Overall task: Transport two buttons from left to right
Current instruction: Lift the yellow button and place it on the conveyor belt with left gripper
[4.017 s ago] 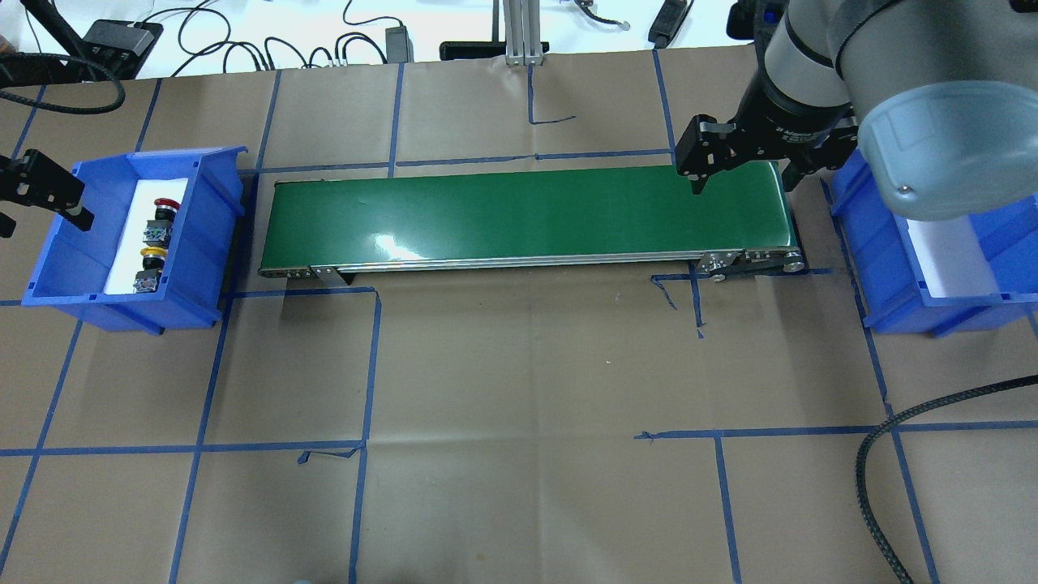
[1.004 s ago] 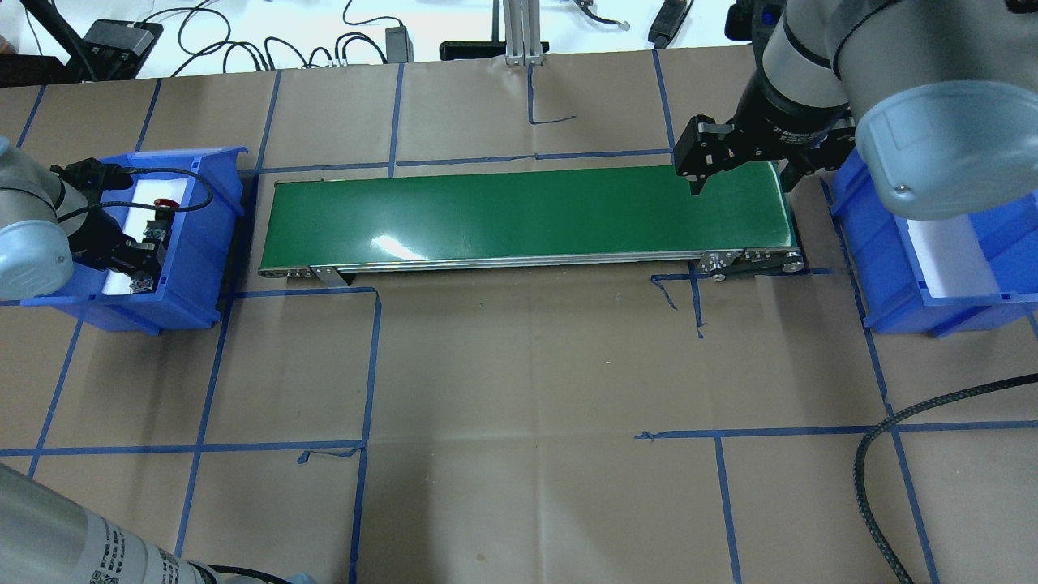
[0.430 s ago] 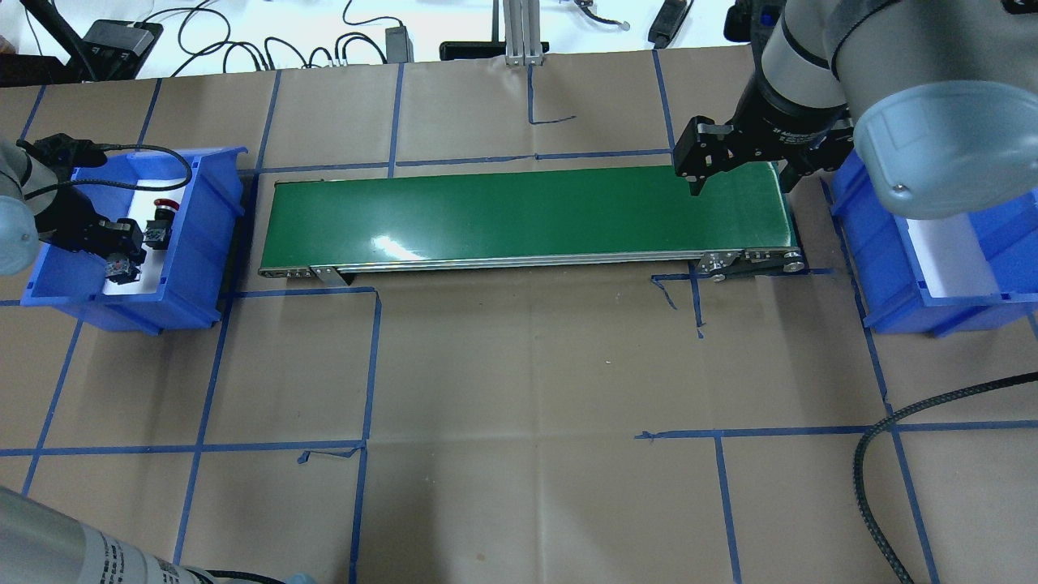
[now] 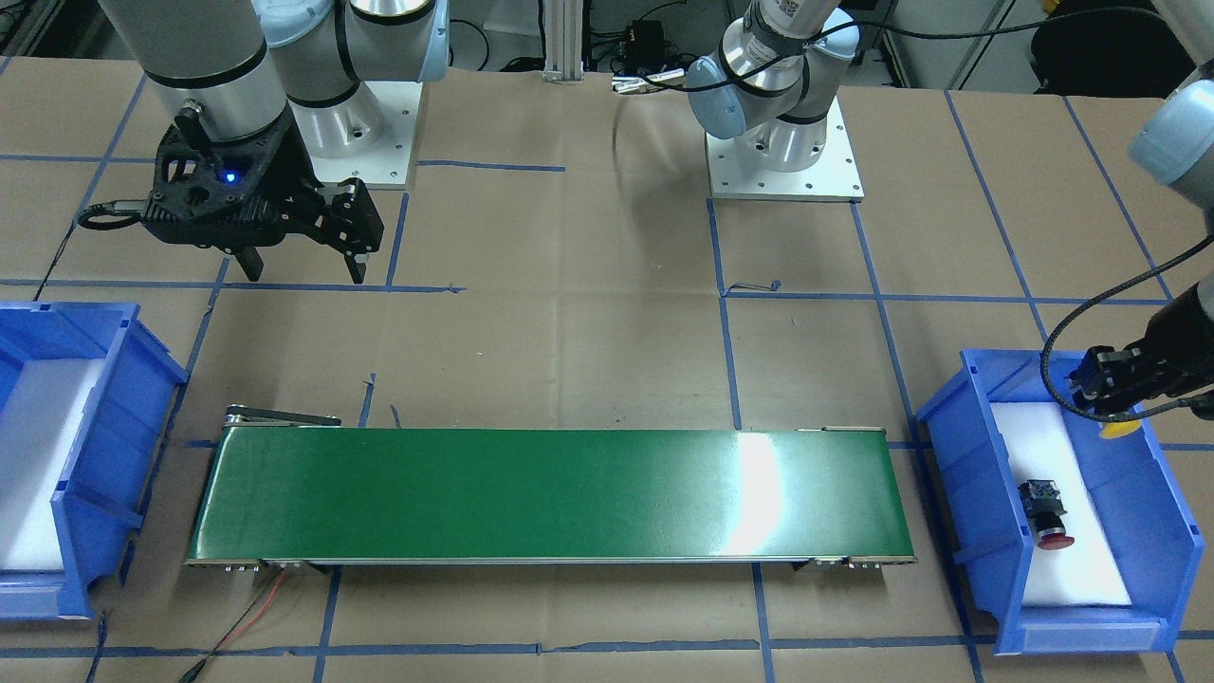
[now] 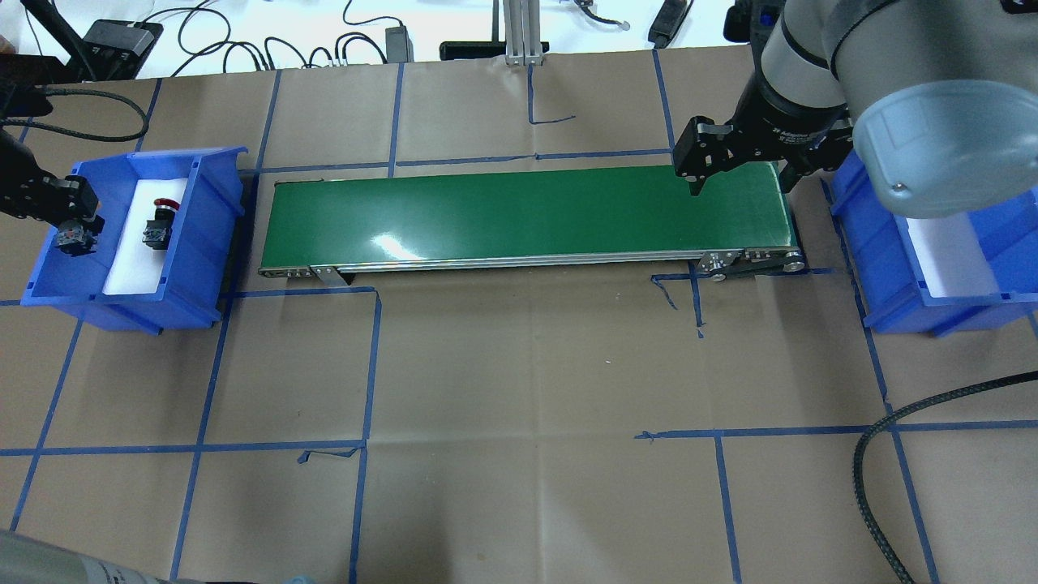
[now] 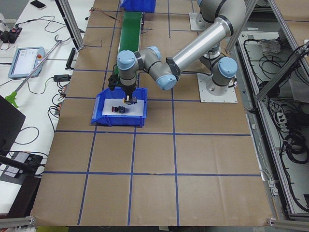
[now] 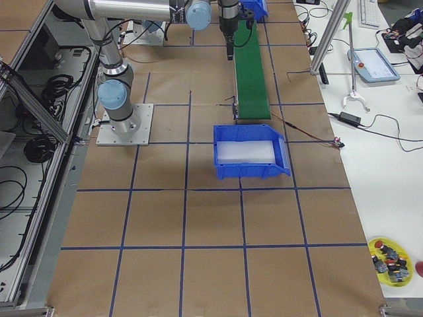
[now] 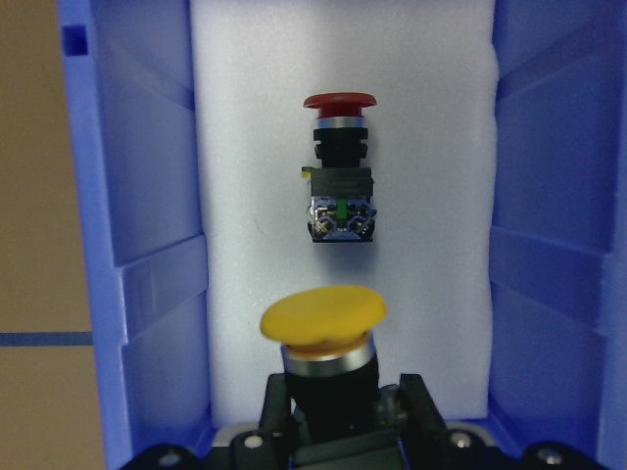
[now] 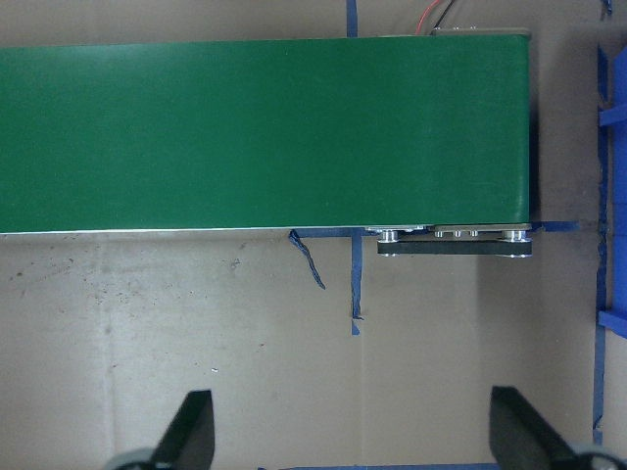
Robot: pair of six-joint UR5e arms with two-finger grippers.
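Left end effector (image 8: 331,397) grips the yellow button (image 8: 323,315) over the left bin (image 8: 157,196).
Its fingers clamp the black collar under the cap, which keeps the cap free and the body steady for carrying. The left arm reaches out over the bin with its wrist pointing straight down. Beyond it, the red button (image 8: 339,186) lies on its side on the foam (image 8: 431,196), apart from the yellow one and likely the second pick. Farther along, the belt (image 5: 527,215) spans the desk (image 5: 527,389) between the bins and is probably the way across. Beside its far end hangs the right end effector (image 5: 744,185), jaws wide and pointing down, seemingly placed to receive a button. The right bin (image 5: 884,268) stands just past it.
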